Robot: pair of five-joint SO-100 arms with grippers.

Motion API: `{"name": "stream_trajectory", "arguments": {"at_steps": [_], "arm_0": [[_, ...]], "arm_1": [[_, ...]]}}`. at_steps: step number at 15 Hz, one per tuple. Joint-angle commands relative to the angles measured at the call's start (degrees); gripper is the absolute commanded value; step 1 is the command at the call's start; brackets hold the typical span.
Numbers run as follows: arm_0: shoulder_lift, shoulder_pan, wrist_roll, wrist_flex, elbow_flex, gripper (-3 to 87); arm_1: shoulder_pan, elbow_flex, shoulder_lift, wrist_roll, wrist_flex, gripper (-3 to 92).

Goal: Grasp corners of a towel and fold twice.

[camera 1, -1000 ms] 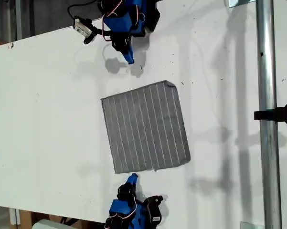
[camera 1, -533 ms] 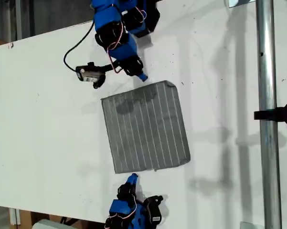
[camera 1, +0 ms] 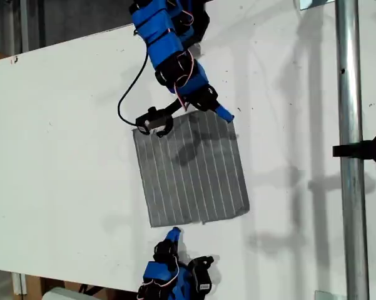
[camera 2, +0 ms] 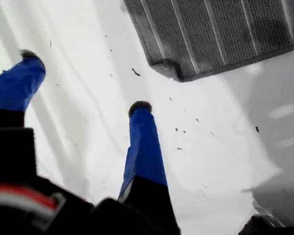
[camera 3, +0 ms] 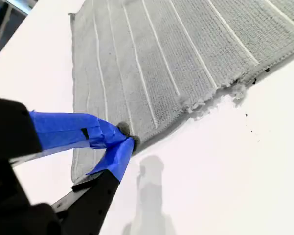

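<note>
My first claw [camera 2: 84,82] is swinging in from its rest spot, jaws spread wide. The grey striped towel [camera 1: 191,169] is lying flat on the counter [camera 1: 62,156], its curled corner [camera 2: 166,66] just ahead. My second claw [camera 3: 126,142] is sitting pinched closed, seemingly empty, at the opposite edge. A corner grasp looks next.

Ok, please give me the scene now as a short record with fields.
cloth: grey striped soft towel, flat on white table
curled corner: just ahead of my first tool
my first tool: open, empty
my second tool: shut, at the towel's frayed edge; contact unclear
folds: none yet
</note>
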Motion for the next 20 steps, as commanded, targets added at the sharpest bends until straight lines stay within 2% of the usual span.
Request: {"name": "stream_trajectory", "arguments": {"at_steps": [1,7,10,12,13,14,17,18,20], "arm_0": [[0.09,-0.35,-0.35,-1.05,0.26,-2.8],[0.09,-0.26,-1.05,-0.79,0.26,-2.8],[0.09,-0.26,-2.11,-0.44,0.26,-2.8],[0.09,-0.09,-3.52,0.0,0.26,-2.8],[0.09,0.26,-5.27,0.26,0.26,-2.8],[0.09,1.58,-7.29,-0.18,0.26,-2.8],[-0.26,7.03,-8.96,-5.98,-4.57,-2.9],[-3.87,8.09,-8.79,-5.01,-9.58,-2.9],[-27.6,13.36,-7.38,-3.78,-25.75,-2.9]], "arm_1": [[3.34,0.7,-2.29,-0.88,-0.18,39.6],[5.01,4.31,-13.54,-4.39,-6.15,35.4],[5.8,10.72,-16.35,-5.36,-14.77,29.6],[6.59,10.55,-20.65,-6.94,-17.14,17.2],[6.68,10.28,-21.45,-6.94,-17.75,2.5],[6.59,10.28,-21.01,-6.94,-18.54,-0.1],[6.86,10.02,-19.86,-7.91,-19.07,-0.1],[7.03,10.02,-19.86,-8.09,-19.07,-0.1],[7.29,10.02,-19.86,-8.17,-19.42,-0.1]]}}
